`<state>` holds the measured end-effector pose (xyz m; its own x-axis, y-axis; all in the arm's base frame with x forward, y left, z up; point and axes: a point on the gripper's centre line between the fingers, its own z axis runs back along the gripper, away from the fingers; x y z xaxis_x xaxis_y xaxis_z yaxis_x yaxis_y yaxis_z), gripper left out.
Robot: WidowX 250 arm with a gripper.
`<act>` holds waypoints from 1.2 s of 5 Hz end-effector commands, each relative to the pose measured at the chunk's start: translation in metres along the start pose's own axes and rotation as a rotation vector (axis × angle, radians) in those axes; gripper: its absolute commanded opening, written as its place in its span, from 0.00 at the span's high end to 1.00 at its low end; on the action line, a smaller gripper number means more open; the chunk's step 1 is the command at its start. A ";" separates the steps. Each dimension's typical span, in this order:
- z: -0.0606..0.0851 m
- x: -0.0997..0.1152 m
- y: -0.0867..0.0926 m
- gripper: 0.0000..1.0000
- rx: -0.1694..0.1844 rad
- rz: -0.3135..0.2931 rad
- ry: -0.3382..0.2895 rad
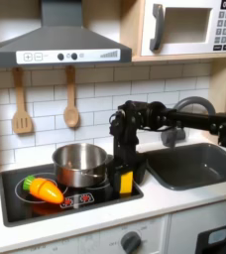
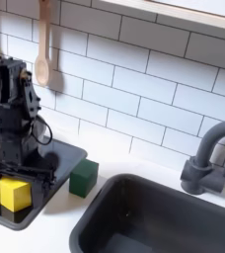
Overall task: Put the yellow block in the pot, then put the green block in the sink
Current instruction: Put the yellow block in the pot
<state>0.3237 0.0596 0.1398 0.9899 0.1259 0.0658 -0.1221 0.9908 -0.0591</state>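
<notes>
First exterior view, left to right: orange toy carrot (image 1: 44, 189) on the black stovetop (image 1: 16, 203), round shiny steel pot (image 1: 80, 164) behind it. The black gripper (image 1: 126, 179) points down, jaws on either side of the small yellow cube block (image 1: 126, 183) at the stovetop's right edge; whether it's lifted, can't tell. Dark grey sink basin (image 1: 199, 169) at right. Second exterior view: small dark green cube block (image 2: 83, 178) on the white counter between stovetop and sink.

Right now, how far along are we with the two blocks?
Nothing looks finished. The gripper has its fingers down around the yellow block on the stovetop, beside the pot; whether they grip it is unclear. The green block sits on the counter, outside the sink.
</notes>
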 end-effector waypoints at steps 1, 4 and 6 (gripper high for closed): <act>-0.003 -0.003 -0.002 0.83 0.006 0.016 -0.024; 0.027 -0.002 -0.010 1.00 -0.012 0.015 -0.077; 0.065 0.013 -0.004 1.00 -0.020 0.037 -0.143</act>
<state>0.3328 0.0556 0.2078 0.9653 0.1563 0.2093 -0.1418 0.9864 -0.0826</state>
